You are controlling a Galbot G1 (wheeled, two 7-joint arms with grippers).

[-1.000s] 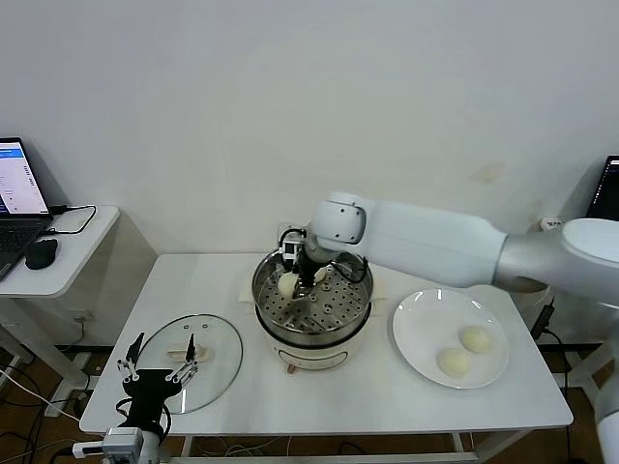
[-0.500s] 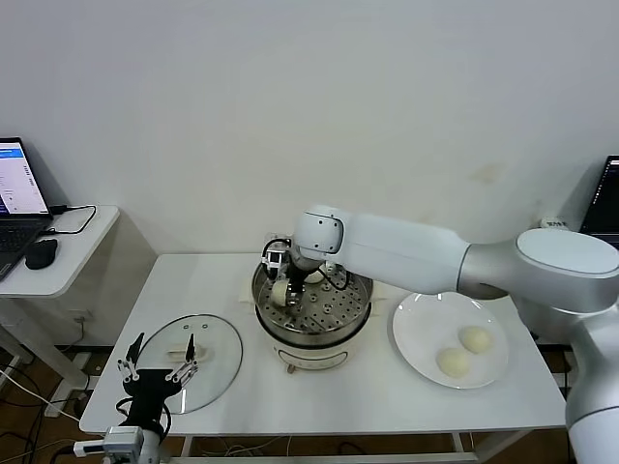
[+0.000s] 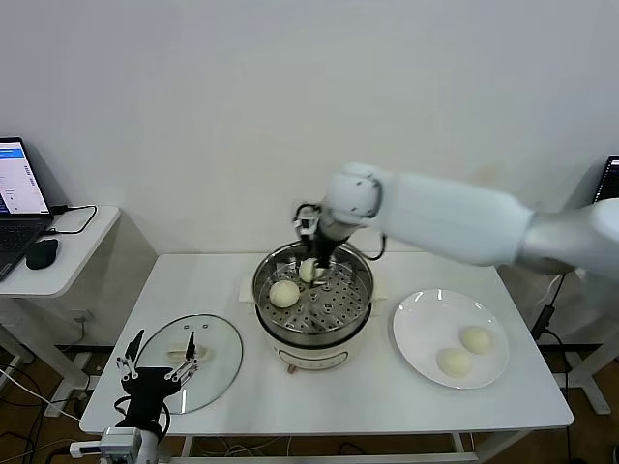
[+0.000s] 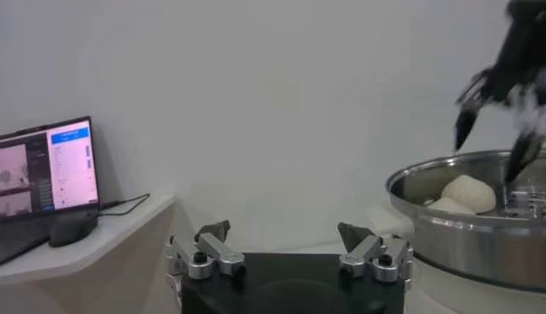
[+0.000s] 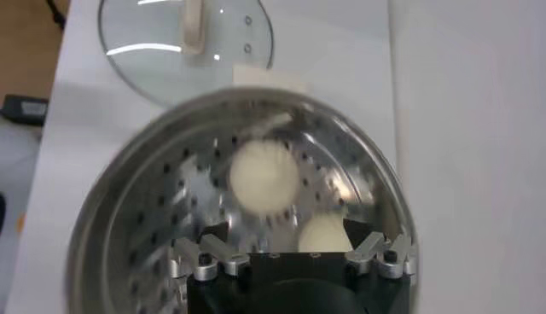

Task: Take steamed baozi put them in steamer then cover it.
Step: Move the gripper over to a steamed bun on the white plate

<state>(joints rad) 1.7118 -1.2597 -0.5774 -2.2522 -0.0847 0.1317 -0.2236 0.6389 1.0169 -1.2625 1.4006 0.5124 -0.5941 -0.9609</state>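
The steamer (image 3: pixel 314 350) stands mid-table with two steamed baozi on its perforated tray, one at the left (image 3: pixel 284 293) and one at the far side (image 3: pixel 309 272). My right gripper (image 3: pixel 315 253) hangs open just above that far baozi, holding nothing. In the right wrist view the right gripper (image 5: pixel 285 230) looks down on both baozi (image 5: pixel 265 175) (image 5: pixel 322 234). Two more baozi (image 3: pixel 476 339) (image 3: pixel 455 362) lie on the white plate (image 3: pixel 426 324). The cover (image 3: pixel 218 360) lies flat on the table's left. My left gripper (image 3: pixel 155 372) waits open at the cover's near edge.
A side table at the far left carries a laptop (image 3: pixel 17 188) and a mouse (image 3: pixel 42 253). The wall runs close behind the steamer. In the left wrist view the steamer's rim (image 4: pixel 478 230) is to one side and the laptop (image 4: pixel 47 166) to the other.
My right gripper opened and let go of a baozi on the tray's left side, then rose and swung toward the steamer's far side. The left arm has not moved.
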